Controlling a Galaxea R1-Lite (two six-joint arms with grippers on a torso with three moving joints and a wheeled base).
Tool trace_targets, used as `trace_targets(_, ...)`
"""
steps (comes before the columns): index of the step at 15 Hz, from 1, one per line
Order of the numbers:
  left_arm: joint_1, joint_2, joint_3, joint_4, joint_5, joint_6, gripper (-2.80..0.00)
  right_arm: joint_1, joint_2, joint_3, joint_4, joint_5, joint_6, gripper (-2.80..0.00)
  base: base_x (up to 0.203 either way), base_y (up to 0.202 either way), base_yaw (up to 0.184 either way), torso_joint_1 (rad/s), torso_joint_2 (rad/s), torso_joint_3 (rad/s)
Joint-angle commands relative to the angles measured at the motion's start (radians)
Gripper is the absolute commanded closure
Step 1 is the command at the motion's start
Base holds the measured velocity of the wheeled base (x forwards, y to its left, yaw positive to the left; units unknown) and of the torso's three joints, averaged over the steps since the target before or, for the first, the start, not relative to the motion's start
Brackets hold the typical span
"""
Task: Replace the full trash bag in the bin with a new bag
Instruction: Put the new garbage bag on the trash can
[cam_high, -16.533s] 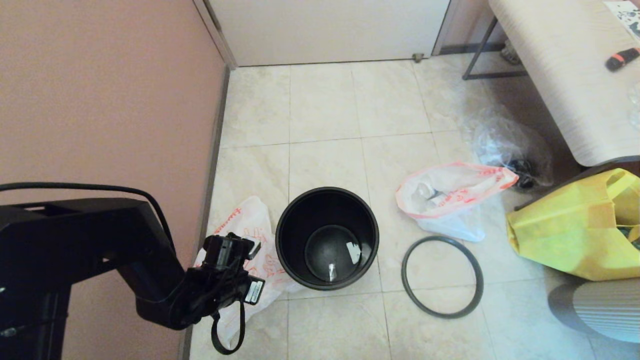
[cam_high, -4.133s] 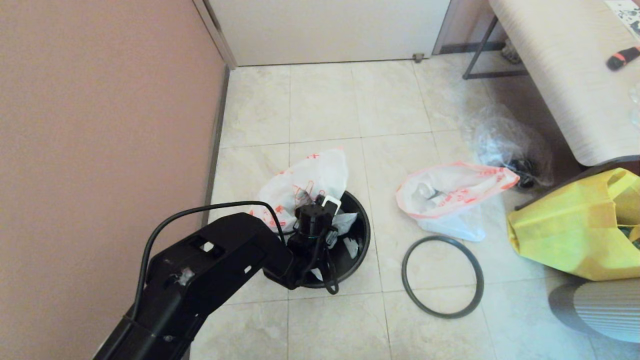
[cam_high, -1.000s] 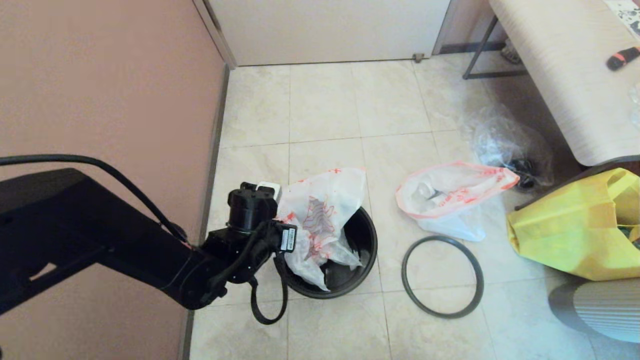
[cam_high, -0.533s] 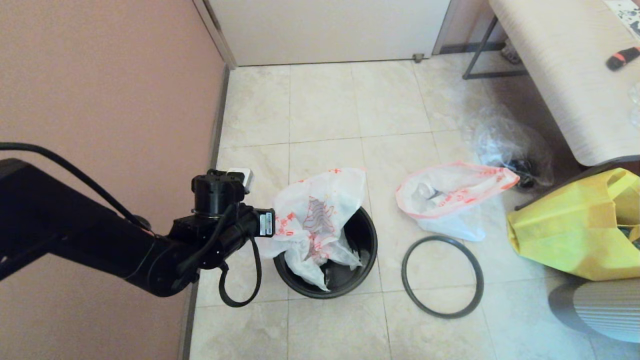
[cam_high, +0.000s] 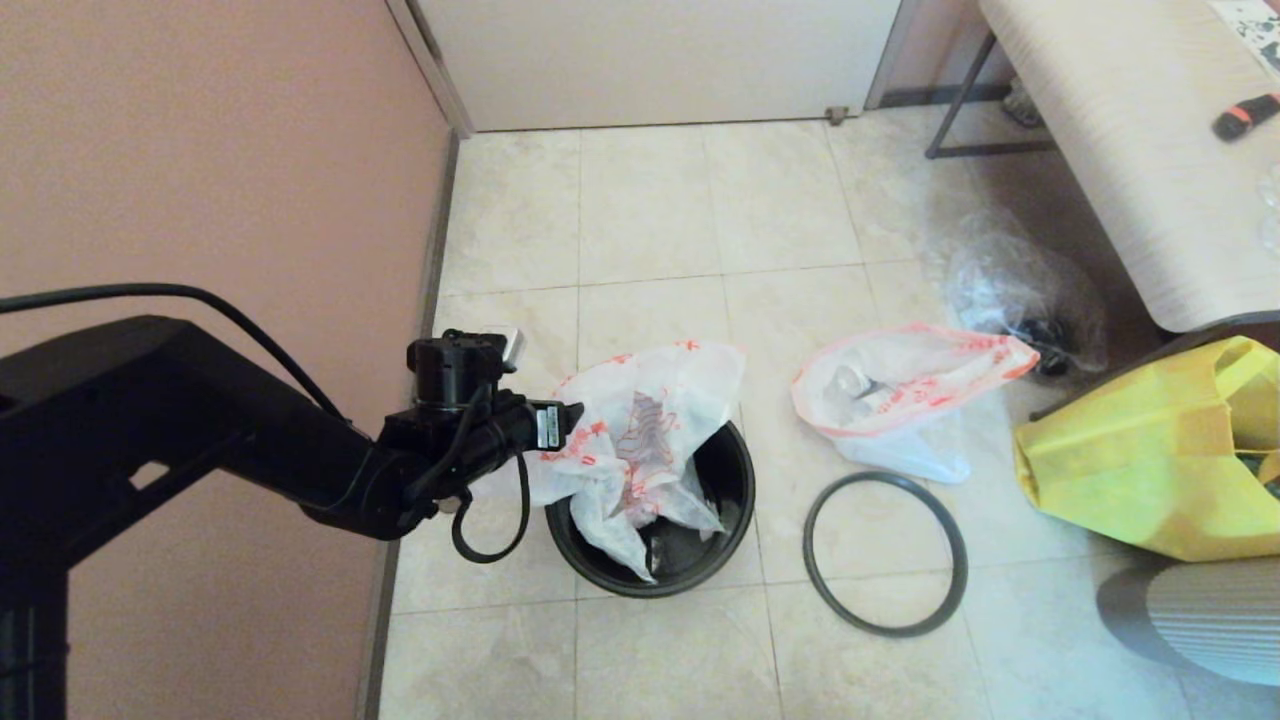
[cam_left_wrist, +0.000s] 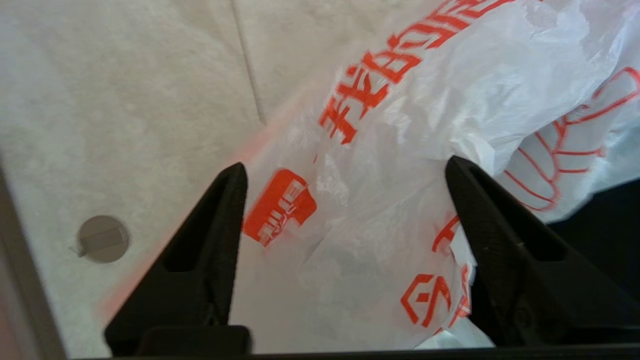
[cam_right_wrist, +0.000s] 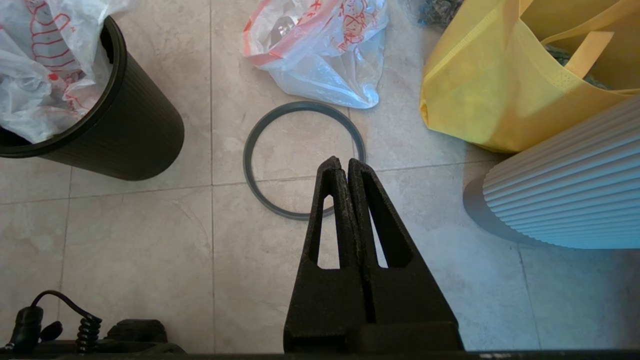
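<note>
Red Chinese characters, unreadable, on new bag (cam_left_wrist: 380, 165)

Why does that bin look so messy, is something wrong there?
The new bag is bunched up, half stuffed into the bin and spilling over its left rim, not lining it. The rim ring lies loose on the floor. The left end effector is open at the bag.

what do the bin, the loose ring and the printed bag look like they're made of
The bin looks like matte black plastic, its outer wall finely ribbed. The ring seems a thin dark-grey plastic hoop, though rubber is possible. The printed bag is thin white plastic film: crinkled, slightly see-through, with red print.
</note>
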Motion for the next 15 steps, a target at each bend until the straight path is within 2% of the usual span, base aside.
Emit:
trace_targets(1, 0.001, 0.011, -0.004, -0.005, -0.006, 0.000, -2.80, 0.000, 0.001, 0.000, -0.001, 0.000, 0.000, 0.00, 0.000, 0.000, 0.000, 0.000, 0.00, 0.000)
trace_targets(4, 0.003, -0.001, 0.029, -0.007, -0.055, 0.001, -2.80, 0.000, 0.001, 0.000, -0.001, 0.000, 0.000, 0.00, 0.000, 0.000, 0.000, 0.000, 0.00, 0.000)
trace_targets(6, 0.003, -0.017, 0.056, -0.013, -0.061, -0.003, -2.80, 0.000, 0.001, 0.000, -0.001, 0.000, 0.000, 0.00, 0.000, 0.000, 0.000, 0.000, 0.00, 0.000)
trace_targets(10, 0.003, -0.056, 0.126, -0.120, -0.058, -0.027, -2.80, 0.000, 0.001, 0.000, -0.001, 0.000, 0.000, 0.00, 0.000, 0.000, 0.000, 0.000, 0.00, 0.000)
trace_targets(12, 0.003, -0.051, 0.116, -0.135, -0.057, -0.020, -2.80, 0.000, 0.001, 0.000, -0.001, 0.000, 0.000, 0.00, 0.000, 0.000, 0.000, 0.000, 0.00, 0.000)
trace_targets(15, -0.004, 0.000, 0.033, -0.112, -0.056, -0.009, -2.80, 0.000, 0.001, 0.000, -0.001, 0.000, 0.000, 0.00, 0.000, 0.000, 0.000, 0.000, 0.00, 0.000)
